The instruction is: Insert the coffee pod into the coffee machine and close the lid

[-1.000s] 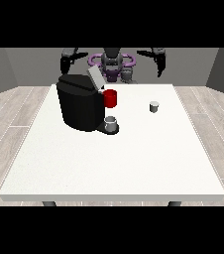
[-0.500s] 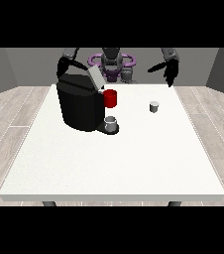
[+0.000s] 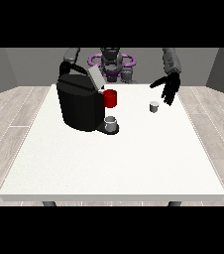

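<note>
The tabletop (image 3: 114,158) is plain white. The coffee machine (image 3: 80,104) is black, with a pale grey lid (image 3: 95,78) and a red part (image 3: 110,98) at its front. A grey cup (image 3: 111,122) sits on its dark base. The coffee pod (image 3: 154,106) is light grey. The hand at the view's right (image 3: 169,87) is black, on a grey arm (image 3: 171,60). The robot's torso (image 3: 111,62) shows purple and grey. The floor (image 3: 15,106) is pale wood-grain planks, and the walls (image 3: 15,67) are grey.

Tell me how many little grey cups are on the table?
2. One small grey cup sits on the black coffee machine tray, under the red part. The other small grey cup-shaped thing stands alone by the hand at the view's right.
</note>
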Controlling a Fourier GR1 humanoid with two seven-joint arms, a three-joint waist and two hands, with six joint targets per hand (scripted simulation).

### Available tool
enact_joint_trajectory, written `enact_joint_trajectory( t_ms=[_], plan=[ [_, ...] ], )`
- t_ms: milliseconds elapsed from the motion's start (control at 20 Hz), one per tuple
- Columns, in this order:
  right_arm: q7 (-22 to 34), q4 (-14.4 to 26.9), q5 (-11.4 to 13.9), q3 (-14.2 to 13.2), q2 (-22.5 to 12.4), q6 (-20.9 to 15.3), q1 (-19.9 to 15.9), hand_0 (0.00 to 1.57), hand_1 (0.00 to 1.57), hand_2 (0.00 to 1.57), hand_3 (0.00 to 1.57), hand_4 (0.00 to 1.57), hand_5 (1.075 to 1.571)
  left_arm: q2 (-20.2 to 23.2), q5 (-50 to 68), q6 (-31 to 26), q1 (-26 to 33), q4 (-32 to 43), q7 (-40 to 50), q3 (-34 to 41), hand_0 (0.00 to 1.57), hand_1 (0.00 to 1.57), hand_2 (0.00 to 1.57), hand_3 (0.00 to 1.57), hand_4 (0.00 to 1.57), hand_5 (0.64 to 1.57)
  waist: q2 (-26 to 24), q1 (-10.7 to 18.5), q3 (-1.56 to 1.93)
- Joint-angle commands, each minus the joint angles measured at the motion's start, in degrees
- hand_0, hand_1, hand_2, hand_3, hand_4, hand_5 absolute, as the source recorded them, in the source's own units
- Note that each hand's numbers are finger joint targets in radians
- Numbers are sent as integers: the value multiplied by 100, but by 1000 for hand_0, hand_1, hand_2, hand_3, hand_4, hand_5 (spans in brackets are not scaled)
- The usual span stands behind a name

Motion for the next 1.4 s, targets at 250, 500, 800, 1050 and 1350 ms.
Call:
enact_joint_trajectory(
  t_ms=[250,500,800,1050,1350],
  plan=[
    [94,488,-86,147,179,-318,-100,0,0,0,0,0,1571,-91,-910,284,-478,1026,-318,-329,0,0,0,0,0,1571,64,152,2],
    [98,953,-267,-407,-45,56,-700,0,0,0,0,0,1571,-439,-1345,968,-855,1307,-460,-403,760,760,877,622,0,1571,245,228,2],
    [100,1242,-111,-283,1,33,-806,0,0,0,0,0,1571,-352,-1943,1170,-1282,1514,-508,-649,1071,1071,1132,931,465,1571,216,116,1],
    [-108,1103,-87,-8,63,234,-481,0,0,0,0,0,1571,-312,-2575,1562,-1198,2063,-405,-870,757,757,950,811,339,1571,245,-172,2],
    [-116,1541,-75,-82,182,-210,-653,0,0,0,0,0,1571,-194,-2994,1044,-1436,2379,-433,-1111,748,748,941,809,373,1571,65,138,3]
  ],
)
